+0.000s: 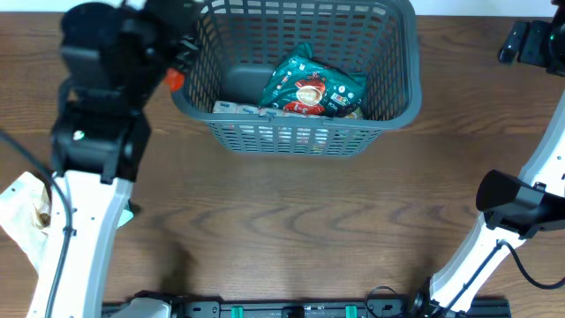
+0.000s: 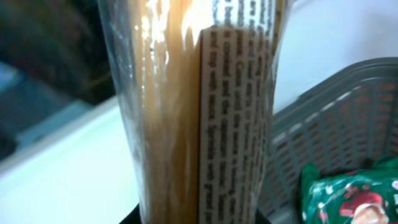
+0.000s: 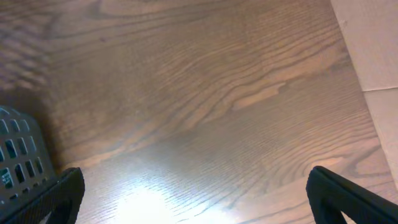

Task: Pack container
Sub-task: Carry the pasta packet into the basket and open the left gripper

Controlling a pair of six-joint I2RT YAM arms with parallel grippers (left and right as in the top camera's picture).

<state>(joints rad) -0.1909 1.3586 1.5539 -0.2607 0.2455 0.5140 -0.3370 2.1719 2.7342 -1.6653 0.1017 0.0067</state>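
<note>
Overhead, the container (image 1: 300,137) is seen at the tabletop's (image 1: 291,221) far edge, open wood before it. A spaghetti packet (image 2: 186,124) is pinched in the left jaws beside its rim; the right jaws are spread.

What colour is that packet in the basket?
The packet is green with red and white print; clearest in the overhead view.

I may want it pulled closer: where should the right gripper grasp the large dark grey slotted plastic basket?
Probably the dark grey basket's right wall rim, from above, one finger inside, one outside: that wall is thin and upright, and the green snack bag leaves room beside it. The right gripper is open; the left gripper holds a clear spaghetti packet.
</note>
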